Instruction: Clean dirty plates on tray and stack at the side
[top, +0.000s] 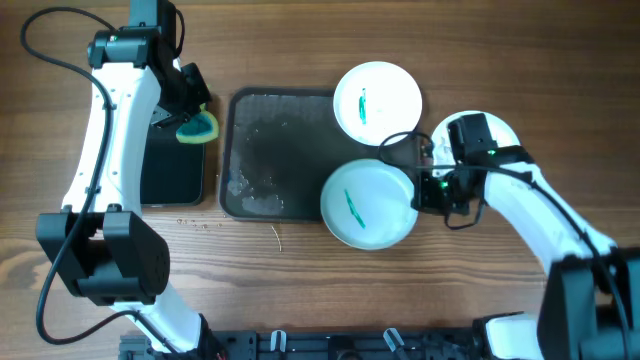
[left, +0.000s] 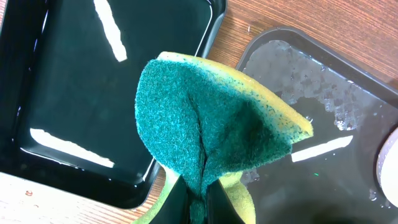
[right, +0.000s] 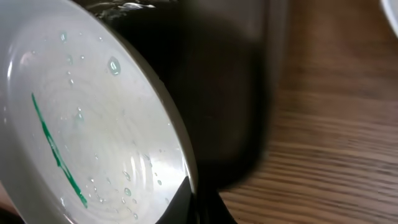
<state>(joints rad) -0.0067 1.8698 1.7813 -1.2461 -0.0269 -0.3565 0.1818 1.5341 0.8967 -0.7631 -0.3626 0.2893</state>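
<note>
Jaws of the left gripper (top: 192, 112) pinch a folded sponge (top: 198, 127) over the right edge of the black tray (top: 170, 175), overhead. The right gripper (top: 424, 190) clamps the rim of the pale blue plate (top: 366, 205) at the lower right corner of the grey tray (top: 270, 130), near a smeared white plate (top: 377, 102).

Left wrist: the sponge hangs over the gap between both trays.

Right wrist: the plate, green-streaked and droplet-beaded, fills the left, with the tray dark behind it.

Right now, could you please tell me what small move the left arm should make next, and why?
Probably carry the sponge, pinched in the left gripper near the black tray, rightward across the grey tray to the plate held at its rim by the right gripper; its green smear is not yet wiped.
</note>
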